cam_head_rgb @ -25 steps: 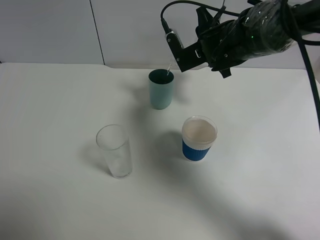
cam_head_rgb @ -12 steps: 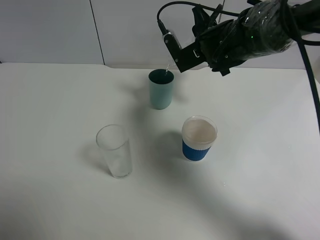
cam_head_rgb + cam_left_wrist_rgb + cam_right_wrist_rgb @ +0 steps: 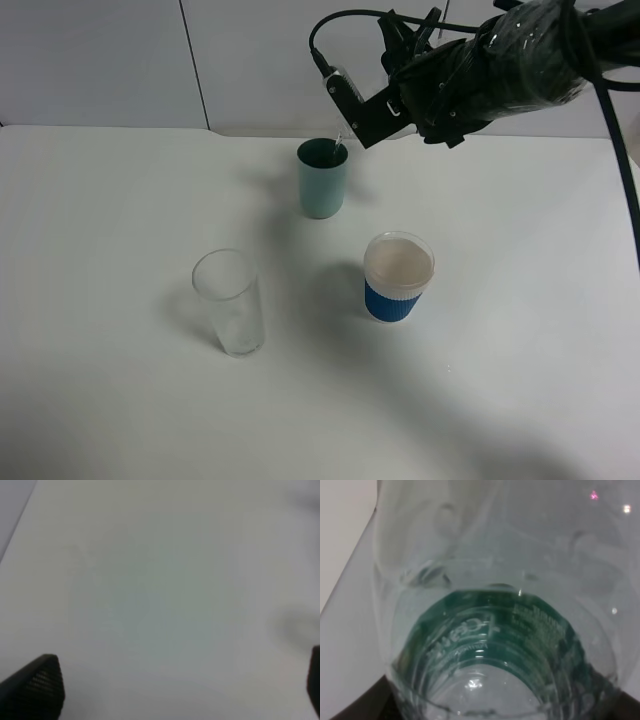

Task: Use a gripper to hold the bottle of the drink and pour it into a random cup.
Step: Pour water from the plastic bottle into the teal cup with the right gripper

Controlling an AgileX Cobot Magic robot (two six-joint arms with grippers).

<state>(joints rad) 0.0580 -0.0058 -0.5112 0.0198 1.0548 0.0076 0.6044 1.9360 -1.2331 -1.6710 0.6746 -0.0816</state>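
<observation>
Right tool (image 3: 362, 112) is seen pinched on the bottle (image 3: 490, 645). The bottle is held tilted, neck over the green cup (image 3: 322, 185) on the surface (image 3: 120, 200), judged so the drink lands inside. Left tool (image 3: 175, 690) is spread, empty.

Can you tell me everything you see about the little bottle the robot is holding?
The bottle of the drink is clear plastic with a dark green label band bearing pale writing, and clear liquid seems to sit inside. The right gripper is shut on it, holding it tipped with its narrow neck pointing down over the mouth of the teal cup. From the high camera, the gripper hides most of it.
</observation>
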